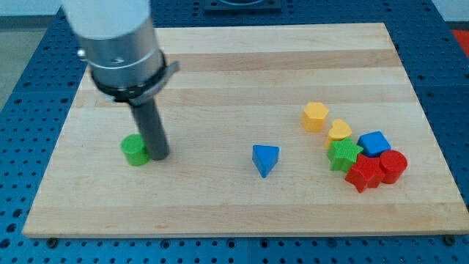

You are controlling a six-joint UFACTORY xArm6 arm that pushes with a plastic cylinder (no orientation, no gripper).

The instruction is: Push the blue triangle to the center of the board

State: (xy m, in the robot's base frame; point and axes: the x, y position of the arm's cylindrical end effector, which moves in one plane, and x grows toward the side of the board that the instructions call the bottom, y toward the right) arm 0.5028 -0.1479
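Overhead, the arm comes down from the view's top left, its grey housing upright and the dark rod dropping straight to the surface (220, 59). My tip (159, 156) rests on the wood, touching the right side of the green cylinder (134, 150). No fingers exist on this rig, only the rod. Well apart to the view's right, the blue triangle (265, 159) lies alone near the middle, slightly toward the bottom. Farther right cluster a yellow hexagon (316, 116), yellow heart (339, 131), green star (344, 154), blue block (374, 143), red star (363, 175) and red cylinder (393, 166).
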